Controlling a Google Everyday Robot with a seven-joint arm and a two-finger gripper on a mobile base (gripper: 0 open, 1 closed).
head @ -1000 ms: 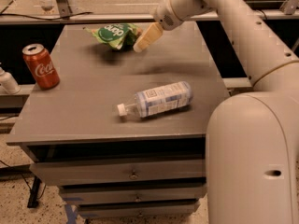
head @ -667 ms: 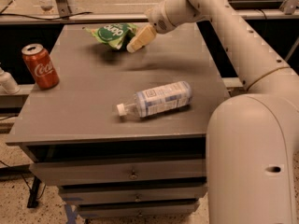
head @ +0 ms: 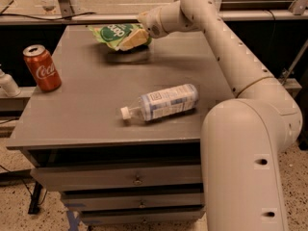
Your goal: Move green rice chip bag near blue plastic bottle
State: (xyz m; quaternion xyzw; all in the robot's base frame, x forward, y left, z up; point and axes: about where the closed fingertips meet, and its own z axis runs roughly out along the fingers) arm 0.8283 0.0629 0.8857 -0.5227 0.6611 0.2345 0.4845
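Observation:
The green rice chip bag lies at the far middle of the grey table. My gripper reaches in from the right and sits against the bag's right end, overlapping it. The blue plastic bottle lies on its side near the table's front right, with its white cap pointing left. The bag is well behind the bottle, with bare tabletop between them.
A red Coca-Cola can stands upright near the table's left edge. My arm's large white body fills the right foreground next to the table's right edge. Drawers sit under the tabletop. A rail runs behind the table.
My gripper has moved left and a little down, from beside the bag's right end to against it. The bag, bottle and can have not moved.

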